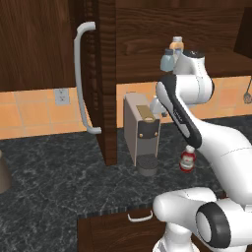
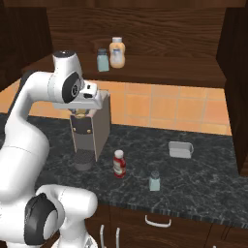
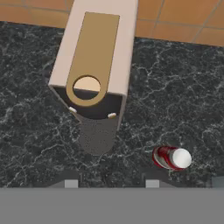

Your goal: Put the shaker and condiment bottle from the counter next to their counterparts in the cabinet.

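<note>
While my gripper (image 3: 108,183) hangs open and empty over the coffee machine (image 3: 97,57), I log: condiment bottle (image 2: 119,163) and shaker (image 2: 154,180) upright on the counter (image 2: 203,179).

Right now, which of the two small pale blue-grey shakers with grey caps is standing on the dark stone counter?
The pale blue-grey shaker at the front, beside the red sauce bottle. The other shaker is up in the cabinet, next to the tan-orange bottle.
</note>
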{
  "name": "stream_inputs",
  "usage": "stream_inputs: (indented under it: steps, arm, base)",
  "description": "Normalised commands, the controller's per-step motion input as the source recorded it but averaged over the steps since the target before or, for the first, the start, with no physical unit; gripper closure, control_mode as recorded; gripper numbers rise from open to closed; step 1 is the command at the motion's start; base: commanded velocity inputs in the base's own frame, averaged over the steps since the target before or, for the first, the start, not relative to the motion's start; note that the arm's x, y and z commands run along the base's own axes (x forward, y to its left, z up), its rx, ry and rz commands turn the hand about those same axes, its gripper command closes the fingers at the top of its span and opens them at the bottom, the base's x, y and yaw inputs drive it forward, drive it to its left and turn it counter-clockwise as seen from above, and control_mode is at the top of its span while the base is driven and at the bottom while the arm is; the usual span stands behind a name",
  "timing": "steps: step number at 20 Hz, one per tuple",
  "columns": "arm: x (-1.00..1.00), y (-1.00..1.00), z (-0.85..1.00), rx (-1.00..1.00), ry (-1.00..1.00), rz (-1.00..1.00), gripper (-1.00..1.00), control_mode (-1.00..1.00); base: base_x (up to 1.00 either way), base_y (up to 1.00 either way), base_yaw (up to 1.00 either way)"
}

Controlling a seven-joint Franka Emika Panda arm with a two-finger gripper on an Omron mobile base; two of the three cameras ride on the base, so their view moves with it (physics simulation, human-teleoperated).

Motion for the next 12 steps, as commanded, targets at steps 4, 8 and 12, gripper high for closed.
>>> stream_inputs:
  steps: [4,8,12]
  arm:
    - [-0.01,-0.23,0.00,0.04,-0.04,0.02,-1.00,-1.00]
    - [-0.02,-0.35,0.00,0.07,-0.09,0.06,-1.00,-1.00]
    - [-0.11,-0.32,0.00,0.06,-0.12,0.08,-1.00,-1.00]
  base:
    - [0.00,0.00,0.00]
    - [0.00,0.00,0.00]
    - [0.00,0.00,0.00]
